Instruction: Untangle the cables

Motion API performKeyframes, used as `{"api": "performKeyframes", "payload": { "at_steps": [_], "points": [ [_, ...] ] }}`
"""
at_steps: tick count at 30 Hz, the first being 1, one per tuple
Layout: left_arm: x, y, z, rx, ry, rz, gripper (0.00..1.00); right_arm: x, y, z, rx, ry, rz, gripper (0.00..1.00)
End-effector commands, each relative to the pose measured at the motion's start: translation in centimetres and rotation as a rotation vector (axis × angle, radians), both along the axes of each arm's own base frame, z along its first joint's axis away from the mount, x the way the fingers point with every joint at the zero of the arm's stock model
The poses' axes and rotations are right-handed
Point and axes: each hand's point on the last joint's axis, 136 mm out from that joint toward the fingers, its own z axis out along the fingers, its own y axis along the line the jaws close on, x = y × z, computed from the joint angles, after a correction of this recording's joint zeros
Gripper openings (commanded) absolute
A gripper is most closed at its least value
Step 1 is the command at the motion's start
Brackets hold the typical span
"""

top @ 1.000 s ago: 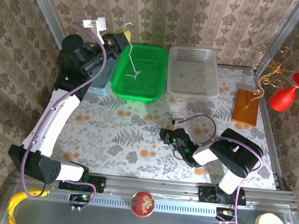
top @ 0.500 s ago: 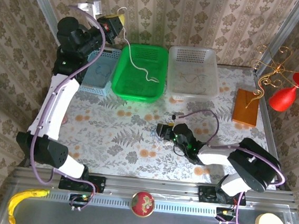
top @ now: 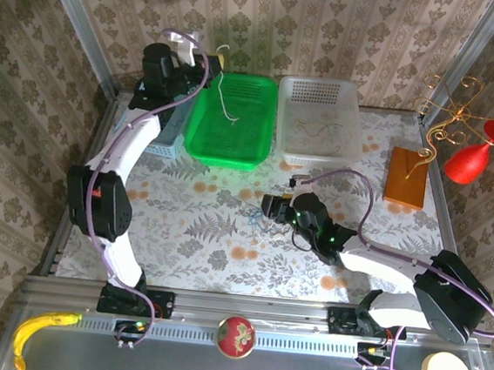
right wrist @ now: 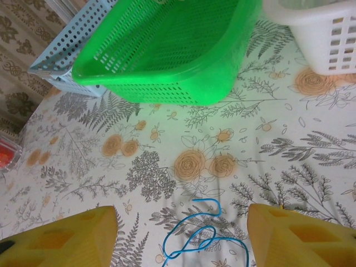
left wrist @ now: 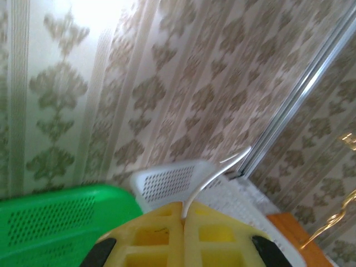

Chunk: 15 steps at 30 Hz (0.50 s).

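Note:
My left gripper [top: 208,59] is raised over the back left corner of the green basket [top: 247,141]. It is shut on a whitish cable [top: 228,104] that dangles into the basket. In the left wrist view the yellow fingers [left wrist: 161,233] pinch that whitish cable [left wrist: 214,178], whose end curls upward. A tangle of blue cable [top: 255,218] lies on the flowered table. My right gripper [top: 266,210] is low beside it and open. In the right wrist view the blue cable [right wrist: 207,240] loops on the cloth between the spread yellow fingers [right wrist: 72,239], untouched.
A white basket [top: 347,142] with thin cords in it stands right of the green one, a blue basket [top: 165,142] left of it. A wooden block [top: 406,176], a gold wire stand [top: 451,108] and a red glass [top: 475,159] are at the right edge.
My left arm has come down, still holding the whitish cable over the green basket. My right gripper has opened wider and risen.

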Motion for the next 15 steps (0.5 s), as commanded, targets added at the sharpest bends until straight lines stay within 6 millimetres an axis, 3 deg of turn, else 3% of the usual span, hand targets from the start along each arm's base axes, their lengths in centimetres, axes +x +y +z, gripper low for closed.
{"api": "performKeyframes", "payload": {
  "at_steps": [1, 4, 7, 8, 9, 15],
  "points": [
    [1.0, 0.9, -2.8, 0.053, 0.013, 0.02, 0.17, 0.1, -0.4, 1.0, -0.024, 0.003, 0.006, 0.65],
    [1.4, 1.7, -5.2, 0.074, 0.067, 0.05, 0.54, 0.2, -0.3, 1.2, -0.026, 0.008, 0.016, 0.65],
    [0.8, 2.2, -5.3, 0.084, 0.069, 0.067, 0.82, 0.3, -0.2, 1.3, -0.034, 0.015, 0.028, 0.65],
    [0.5, 2.3, -5.0, 0.085, 0.065, 0.068, 0.96, 0.4, -0.1, 1.3, -0.037, 0.017, 0.03, 0.65],
    [0.1, 2.3, -4.5, 0.083, 0.058, 0.065, 1.0, 0.5, 0.0, 1.4, -0.04, 0.017, 0.035, 0.65],
    [-2.3, 2.2, -2.4, 0.057, 0.052, 0.036, 1.0, 1.0, 0.6, 0.9, -0.061, 0.039, 0.054, 0.64]
  ]
}}
